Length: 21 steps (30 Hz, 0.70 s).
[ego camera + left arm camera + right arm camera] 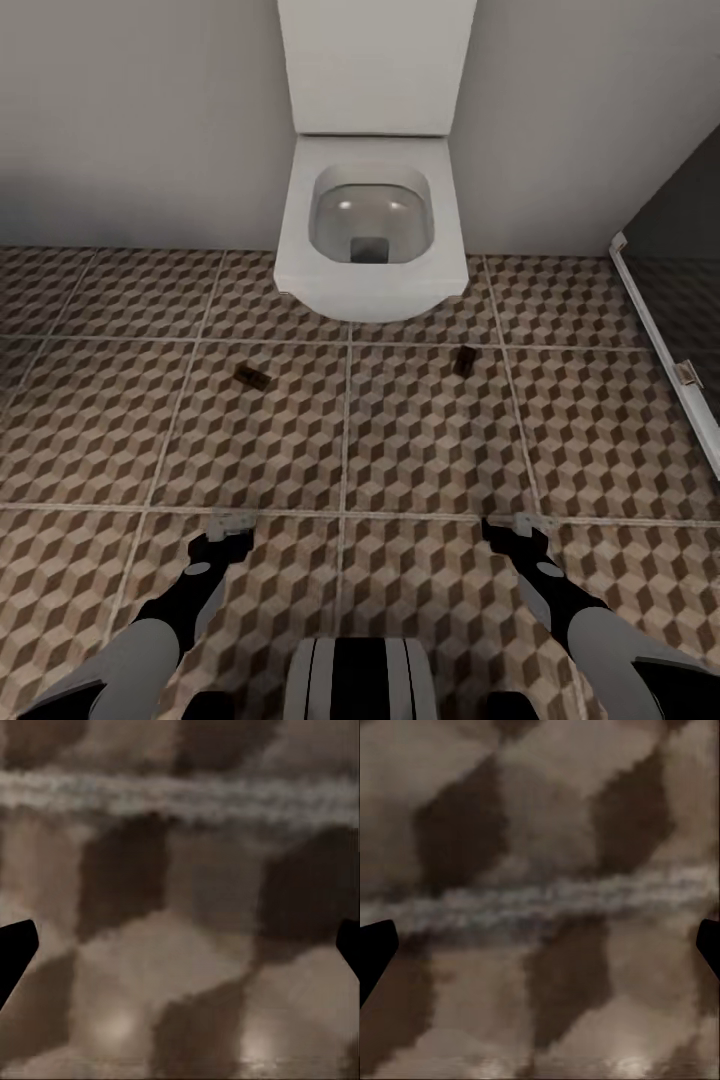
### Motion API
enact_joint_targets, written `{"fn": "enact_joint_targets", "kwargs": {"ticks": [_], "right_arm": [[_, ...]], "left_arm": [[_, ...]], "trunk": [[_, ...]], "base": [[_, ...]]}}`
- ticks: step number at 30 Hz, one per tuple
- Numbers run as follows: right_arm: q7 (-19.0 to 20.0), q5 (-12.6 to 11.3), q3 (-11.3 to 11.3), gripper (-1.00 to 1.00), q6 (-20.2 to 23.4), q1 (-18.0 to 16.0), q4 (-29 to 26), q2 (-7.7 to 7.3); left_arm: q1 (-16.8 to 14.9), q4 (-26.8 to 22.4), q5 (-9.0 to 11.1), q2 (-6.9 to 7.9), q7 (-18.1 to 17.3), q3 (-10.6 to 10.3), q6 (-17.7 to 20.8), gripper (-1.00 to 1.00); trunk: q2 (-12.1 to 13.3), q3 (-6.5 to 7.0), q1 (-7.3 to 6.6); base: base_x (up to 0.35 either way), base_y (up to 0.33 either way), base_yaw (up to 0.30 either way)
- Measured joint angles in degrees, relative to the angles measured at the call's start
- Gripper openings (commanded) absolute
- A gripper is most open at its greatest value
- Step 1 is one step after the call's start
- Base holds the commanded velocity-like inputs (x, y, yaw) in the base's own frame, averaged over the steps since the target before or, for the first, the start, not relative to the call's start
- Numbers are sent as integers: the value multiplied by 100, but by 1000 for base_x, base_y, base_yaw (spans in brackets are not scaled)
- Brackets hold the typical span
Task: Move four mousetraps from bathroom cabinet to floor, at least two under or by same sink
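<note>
The bathroom floor (420,440) spreads below; a toilet (370,230) stands at twelve o'clock; two mousetraps lie before it, one (251,376) at eleven, another (464,360) at one; left gripper (228,528) and right gripper (520,527) hang spread, empty; next, likely more fetching from the cabinet.
</note>
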Motion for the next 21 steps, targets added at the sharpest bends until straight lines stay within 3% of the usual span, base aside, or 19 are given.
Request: {"fn": "enact_joint_targets", "kwargs": {"ticks": [14, 21], "right_arm": [[0, 0, 0, 100, 0, 0, 0, 0], [0, 0, 0, 100, 0, 0, 0, -1]], "left_arm": [[0, 0, -3, -5, -1, 8, 0, 100], [0, 1, -7, -11, -7, 7, -6, 100]], "trunk": [[0, 0, 0], [0, 0, -3]], "base": [[-340, 0, 0], [-154, 0, 0]]}}
